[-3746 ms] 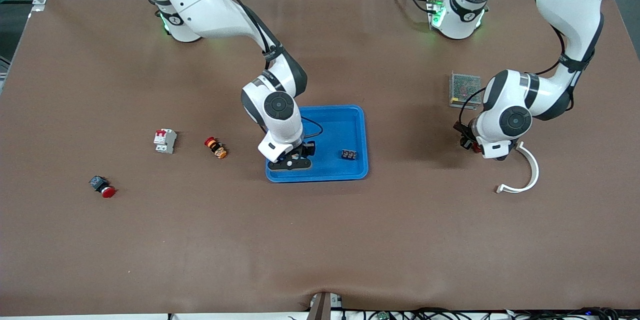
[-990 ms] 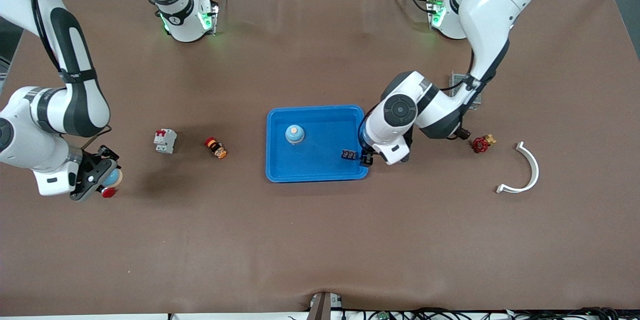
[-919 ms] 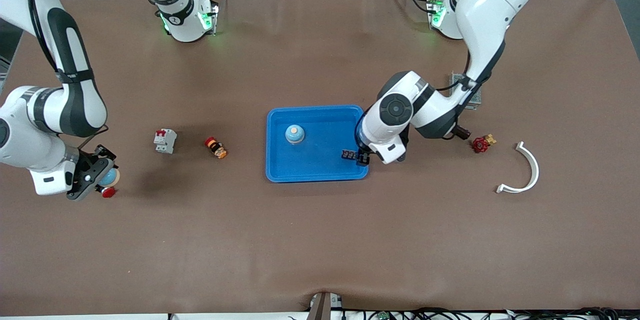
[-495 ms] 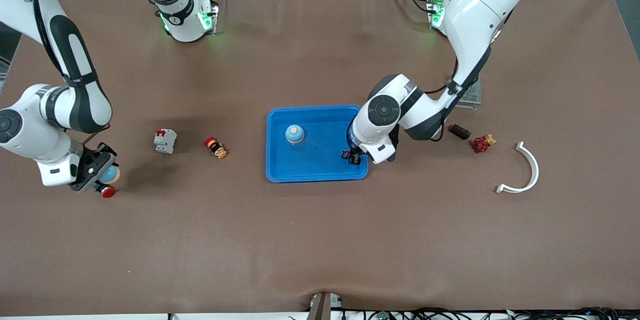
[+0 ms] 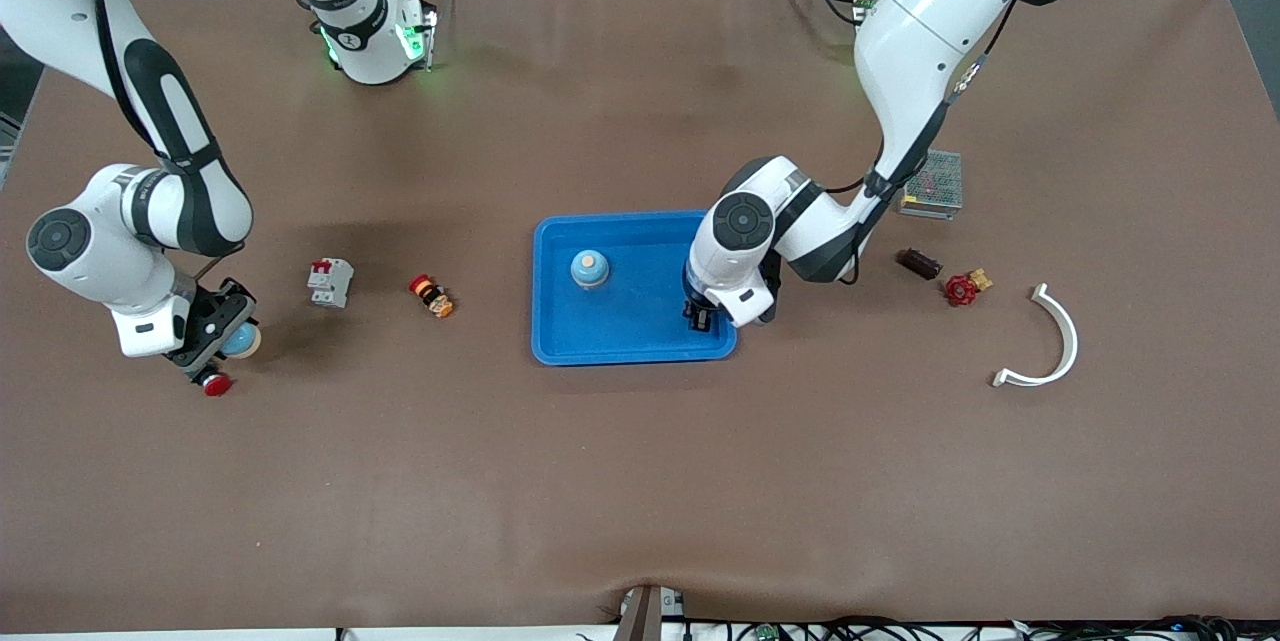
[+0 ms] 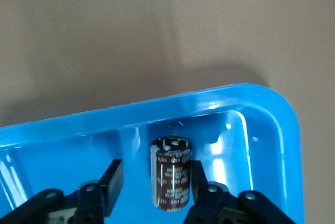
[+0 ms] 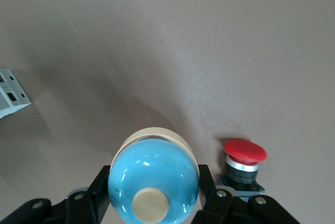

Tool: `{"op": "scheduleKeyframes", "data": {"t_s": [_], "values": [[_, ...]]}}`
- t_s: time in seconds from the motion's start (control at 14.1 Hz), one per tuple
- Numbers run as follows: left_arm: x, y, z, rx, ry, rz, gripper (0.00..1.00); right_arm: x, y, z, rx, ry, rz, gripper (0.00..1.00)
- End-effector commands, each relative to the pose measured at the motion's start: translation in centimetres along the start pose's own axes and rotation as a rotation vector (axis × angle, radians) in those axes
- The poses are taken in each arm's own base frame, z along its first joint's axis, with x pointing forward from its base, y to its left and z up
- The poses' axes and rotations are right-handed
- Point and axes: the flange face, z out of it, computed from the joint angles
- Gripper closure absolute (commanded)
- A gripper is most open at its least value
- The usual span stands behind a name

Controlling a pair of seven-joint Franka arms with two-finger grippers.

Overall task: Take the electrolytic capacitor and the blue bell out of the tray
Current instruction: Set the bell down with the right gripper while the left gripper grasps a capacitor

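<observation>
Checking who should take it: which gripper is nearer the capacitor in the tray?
Left. The left gripper is down in the tray, fingers either side of the capacitor. The right gripper holds a blue bell at the right arm's end.

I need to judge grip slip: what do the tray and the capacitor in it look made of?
The tray looks like glossy moulded plastic, given its bright highlights. The capacitor seems wrapped in a shiny dark brown printed sleeve, probably plastic film; the body underneath is hidden.

Capacitor (image 6: 170,174) and bell (image 5: 589,269) in tray (image 5: 640,341)
</observation>
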Motion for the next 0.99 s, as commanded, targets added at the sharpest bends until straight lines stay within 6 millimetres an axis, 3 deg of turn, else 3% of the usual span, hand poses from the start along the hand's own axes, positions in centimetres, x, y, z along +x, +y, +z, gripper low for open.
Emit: {"op": "scheduleKeyframes", "data": {"t_s": [0.0, 0.07, 0.14, 0.28, 0.64, 0.85, 0.92], "values": [[-0.2, 0.5, 0.1, -0.017, 0.005, -0.012, 0.76, -0.5, -0.3, 0.8, 0.004, 0.004, -0.013, 0.52], [-0.2, 0.5, 0.0, -0.019, 0.004, -0.01, 0.96, -0.5, -0.4, 1.2, 0.001, 0.006, -0.012, 0.52], [-0.2, 0.6, -0.4, -0.025, 0.003, -0.009, 1.0, -0.6, -0.7, 1.6, -0.007, 0.01, -0.012, 0.52], [-0.3, 1.3, -2.1, -0.05, -0.001, -0.006, 1.0, -0.8, -1.6, 2.6, -0.032, 0.021, -0.011, 0.52], [2.3, 3.1, -8.8, -0.097, 0.096, 0.066, 1.0, -1.0, -1.9, 4.1, -0.029, 0.021, -0.007, 0.52], [6.3, 4.5, -12.3, -0.094, 0.132, 0.104, 1.0, -0.9, -1.9, 4.1, -0.03, 0.023, -0.007, 0.52], [7.8, 4.7, -13.2, -0.068, 0.155, 0.144, 1.0, -0.9, -1.9, 4.0, -0.03, 0.023, -0.008, 0.38]]}}
